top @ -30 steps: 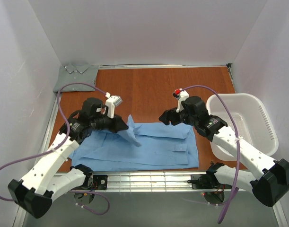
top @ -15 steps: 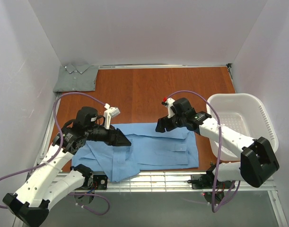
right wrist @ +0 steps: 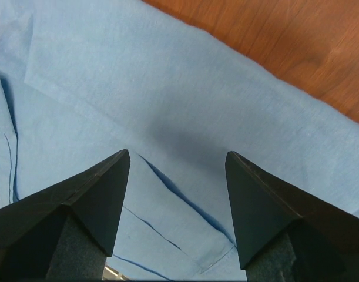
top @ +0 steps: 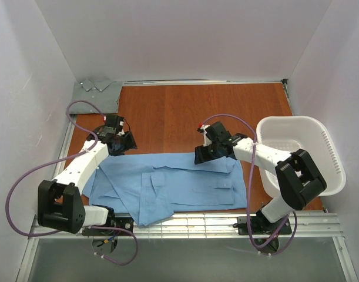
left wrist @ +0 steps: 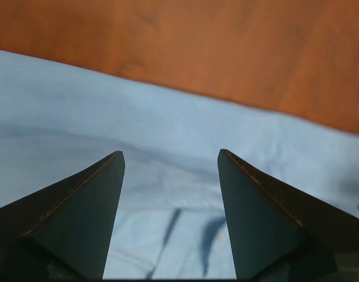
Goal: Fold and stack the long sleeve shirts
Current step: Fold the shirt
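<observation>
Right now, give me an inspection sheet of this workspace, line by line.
Surface: wooden tabletop, bare wood across the far half.
Job's things: light blue shirt spread along the near edge, its left part rumpled and partly folded over; grey-green shirt folded in the far left corner.
Clutter: white laundry basket at the table's right edge.
Grippers: left gripper open, over the blue shirt's far edge; right gripper open, over the same shirt, nothing between its fingers.
Cables: purple cable looping above the left arm, another arching over the right arm; neither lies on the shirts.
Surroundings: white walls on three sides; metal rails along the near edge.
</observation>
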Controlling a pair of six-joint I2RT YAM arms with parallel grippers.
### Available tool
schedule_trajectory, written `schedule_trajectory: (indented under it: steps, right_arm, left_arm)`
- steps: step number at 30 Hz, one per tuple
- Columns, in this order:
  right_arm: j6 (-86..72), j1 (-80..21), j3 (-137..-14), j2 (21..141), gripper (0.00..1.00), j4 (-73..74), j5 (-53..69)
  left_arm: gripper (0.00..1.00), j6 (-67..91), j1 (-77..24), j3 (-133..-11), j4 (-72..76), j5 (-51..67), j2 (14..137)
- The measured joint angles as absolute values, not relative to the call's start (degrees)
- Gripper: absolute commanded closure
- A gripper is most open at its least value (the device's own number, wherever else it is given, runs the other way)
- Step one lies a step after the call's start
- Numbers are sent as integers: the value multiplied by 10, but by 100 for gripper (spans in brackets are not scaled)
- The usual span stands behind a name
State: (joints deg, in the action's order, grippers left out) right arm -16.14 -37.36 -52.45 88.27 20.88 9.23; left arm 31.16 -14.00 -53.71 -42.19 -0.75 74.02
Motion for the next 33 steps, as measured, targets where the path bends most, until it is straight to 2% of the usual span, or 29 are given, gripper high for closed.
schedule_trajectory:
  steps: [3, 14, 21, 24, 27, 29, 33]
  right_arm:
    - [-162, -374, -537, 895, 39, 208, 83]
    - [-158, -371, -563, 966, 42, 209, 68]
    - [-128, -349, -635, 1031, 42, 212, 71]
    - [-101, -332, -682, 1066, 38, 215, 62]
    - [-70, -326, -740, 1093, 37, 241, 46]
    - [-52, -331, -766, 1092, 37, 249, 41]
    - [-14, -385, -776, 1045, 35, 261, 23]
  left_arm:
    - [40, 322, -90, -516, -393, -25, 762]
    - [41, 350, -11, -475, -316, -32, 880]
    - [41, 361, 13, -541, -285, -12, 948]
    - [41, 364, 24, -569, -270, 4, 974]
    - [37, 358, 28, -576, -264, 20, 978]
    - [30, 349, 29, -572, -268, 25, 959]
    - [19, 324, 29, -542, -266, 19, 846]
